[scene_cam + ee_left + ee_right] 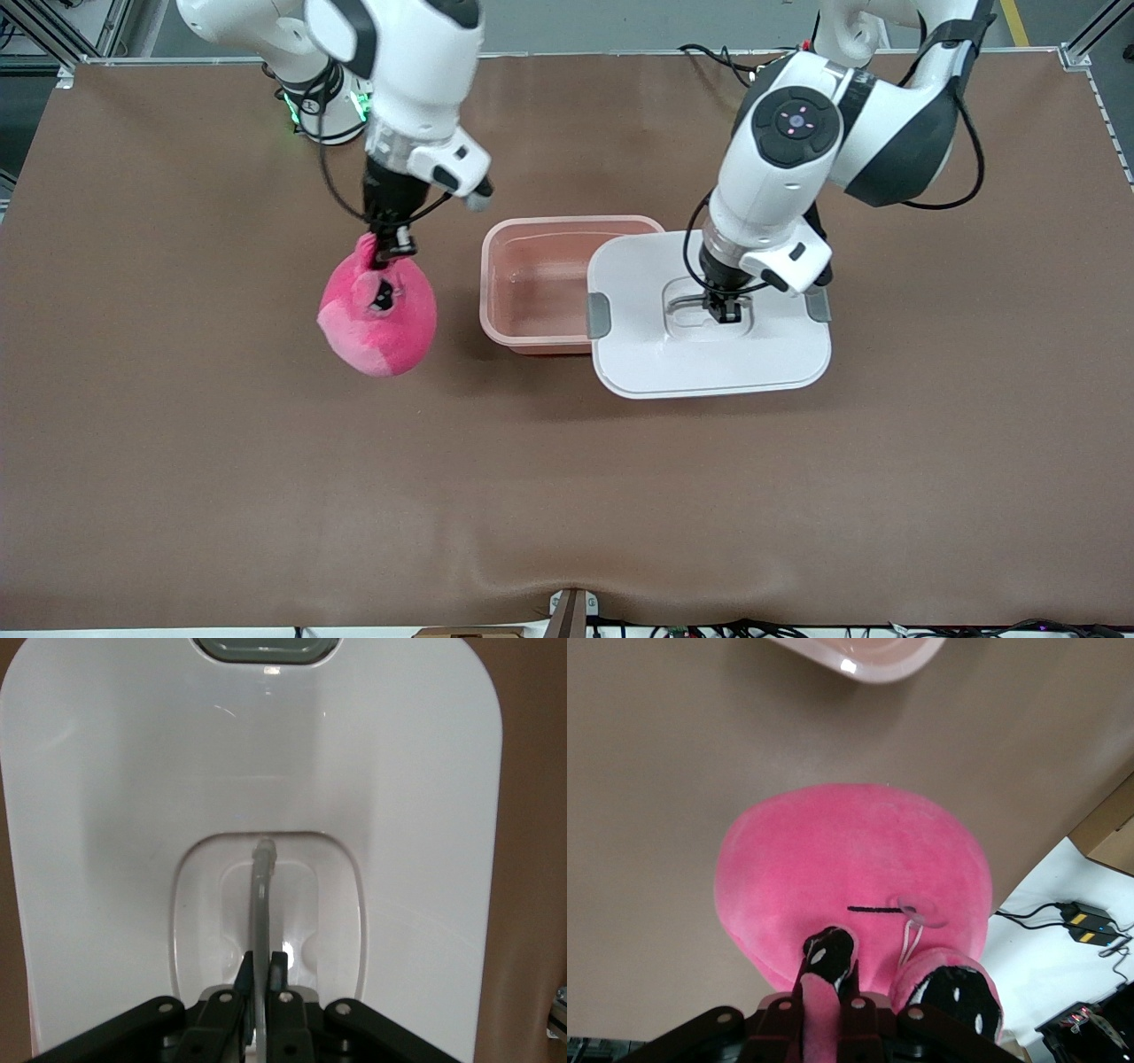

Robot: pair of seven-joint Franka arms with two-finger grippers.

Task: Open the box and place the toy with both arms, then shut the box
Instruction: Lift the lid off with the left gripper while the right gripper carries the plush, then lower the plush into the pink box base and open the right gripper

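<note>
The toy [376, 315] hangs nearest the front camera, over bare bench [177, 443] toward the right arm's end, beside the box [536, 279] but not yet above it. The right pincer [390, 252] is pressed together on a fold of plush at the top of the toy; the right wrist view shows its fingers [824, 961] pinching pink fabric, with the box's rim at the frame edge.

The white lid [709, 354] is off the opening, lifted and shifted toward the left arm's end so that it overlaps only that end of the box. The left pincer [725, 308] is clamped on the grey handle [261, 904] in the lid's recessed centre. A grey clip [599, 315] shows on the lid's edge over the box.

The box stands open and empty on the bench, slightly farther from the camera than the lid's lower edge.

The step in hand seems to be carrying the toy to the box. Next, the right arm likely needs to bring the toy over the opening, lower it and release, while the left arm keeps the lid clear for closing afterwards.
</note>
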